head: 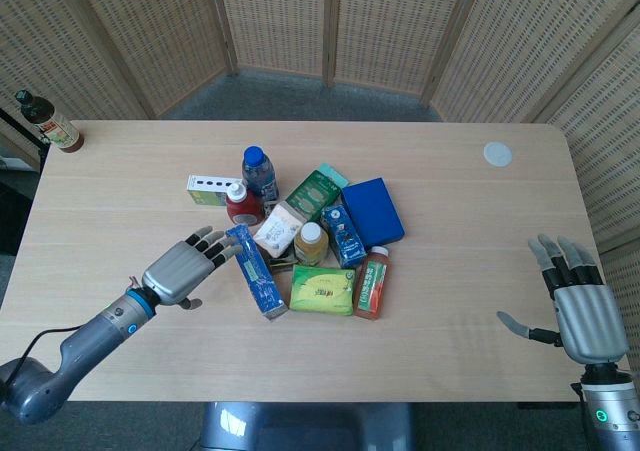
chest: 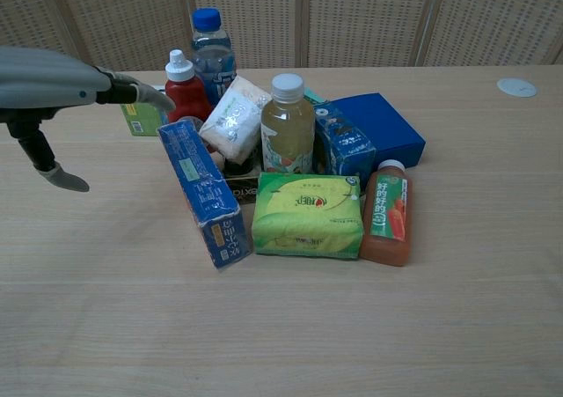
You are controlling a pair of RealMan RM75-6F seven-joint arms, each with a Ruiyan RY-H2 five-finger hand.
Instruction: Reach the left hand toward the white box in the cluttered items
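- The left hand (head: 183, 268) is above the counter (head: 120, 181) with its fingers spread and holding nothing; the fingertips (head: 212, 245) are just beside the near-left edge of the pile.
- In the chest view the left hand (chest: 48, 80) is held flat, above the counter surface, and its thumb hangs down below the palm.
- The white box (head: 213, 189) lies beyond the left hand, at the far-left edge of the pile, well apart from the palm. Its long side is free toward the bare counter.
- In the chest view the fingertips (chest: 149, 96) cover part of the white box (chest: 139, 115).
- A red bottle (head: 243, 203) stands just right of the white box, and a water bottle (head: 259, 174) stands behind it.
- A long blue box (head: 254, 270) lies directly right of the left hand; I cannot tell if the fingertips touch it.
- Left of the hand and beyond it, the counter is bare wood up to a brown bottle (head: 48, 121) in the far corner.
- The right hand (head: 581, 310) is well apart from the pile, at the near right edge of the counter, with fingers spread and holding nothing.
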